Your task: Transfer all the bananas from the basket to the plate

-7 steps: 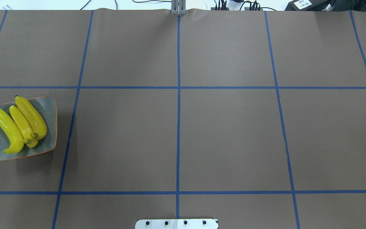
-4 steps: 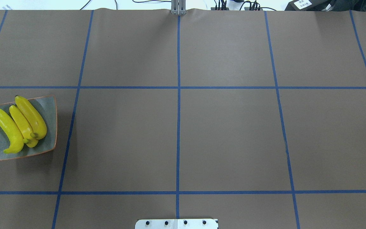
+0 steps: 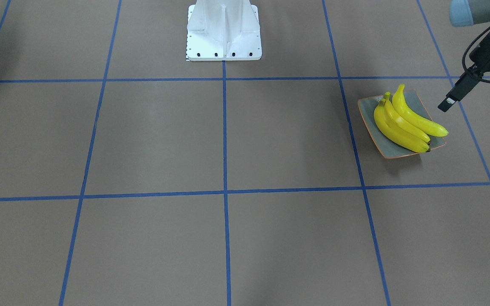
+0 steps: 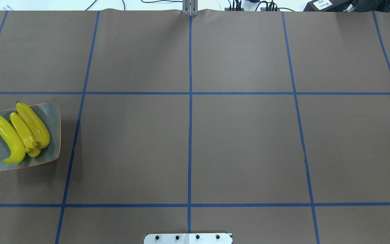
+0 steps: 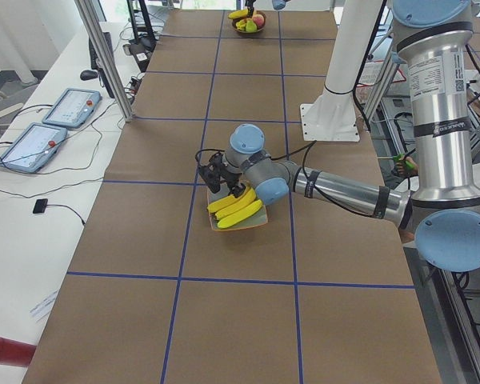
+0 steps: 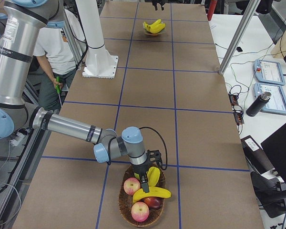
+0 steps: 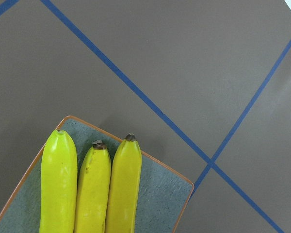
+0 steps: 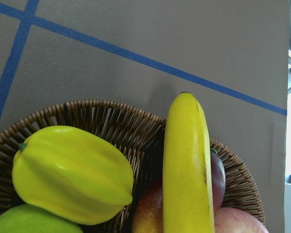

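My left pincer (image 3: pixel 445 105) hangs just beside plate (image 4: pixel 52 117), not touching. Its fingers are wide apart. Three bananas (image 4: pixel 24 134) lie side by side on plate, touching each other. Well apart, at other end of table (image 4: pixel 242 142): basket (image 8: pixel 87 109) with last banana (image 8: pixel 186 165) on top of apples (image 6: pixel 132 186). My right pincer (image 6: pixel 144 183) low over basket. Its fingers are apart too.

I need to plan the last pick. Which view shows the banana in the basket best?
Right wrist-mounted: the banana is large and unobstructed in the basket, lower end cropped. Exterior right shows it small; exterior left, tiny; the other views miss it.
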Robot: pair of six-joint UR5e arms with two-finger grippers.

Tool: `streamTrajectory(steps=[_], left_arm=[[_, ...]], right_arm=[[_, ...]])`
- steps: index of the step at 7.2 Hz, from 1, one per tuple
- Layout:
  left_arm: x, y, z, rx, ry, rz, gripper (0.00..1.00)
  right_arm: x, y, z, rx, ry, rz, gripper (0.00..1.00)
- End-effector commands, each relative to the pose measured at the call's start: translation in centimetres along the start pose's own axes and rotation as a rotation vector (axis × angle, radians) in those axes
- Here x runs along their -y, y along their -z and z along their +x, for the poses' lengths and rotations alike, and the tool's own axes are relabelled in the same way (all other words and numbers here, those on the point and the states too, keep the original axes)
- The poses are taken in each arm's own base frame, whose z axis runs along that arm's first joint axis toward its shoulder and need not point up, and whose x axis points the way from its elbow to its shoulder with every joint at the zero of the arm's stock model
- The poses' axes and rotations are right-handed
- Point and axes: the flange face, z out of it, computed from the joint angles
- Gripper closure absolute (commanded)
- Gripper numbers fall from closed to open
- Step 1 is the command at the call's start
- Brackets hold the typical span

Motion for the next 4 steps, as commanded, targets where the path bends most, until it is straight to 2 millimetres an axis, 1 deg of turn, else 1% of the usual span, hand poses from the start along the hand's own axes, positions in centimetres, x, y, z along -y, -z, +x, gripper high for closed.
streamTrajectory(steps=[1, 2, 3, 4], left_arm=[[-0.05, 0.06, -0.02, 0.000, 0.000, 0.000, 0.00], [-0.07, 0.07, -0.01, -0.001, -0.001, -0.002, 0.00], [-0.03, 0.03, -0.06, 0.000, -0.002, -0.002, 0.00], [-0.03, 0.03, -0.14, 0.001, -0.001, -0.002, 0.00]], right_arm=[[-0.73, -1.07, 0.57, -0.027, 0.039, -0.022, 0.11], [-0.53, -1.14, 0.56, -0.027, 0.047, -0.022, 0.12], [0.19, -1.67, 0.58, -0.022, 0.042, -0.022, 0.13], [0.25, -2.01, 0.65, -0.021, 0.044, -0.028, 0.21]])
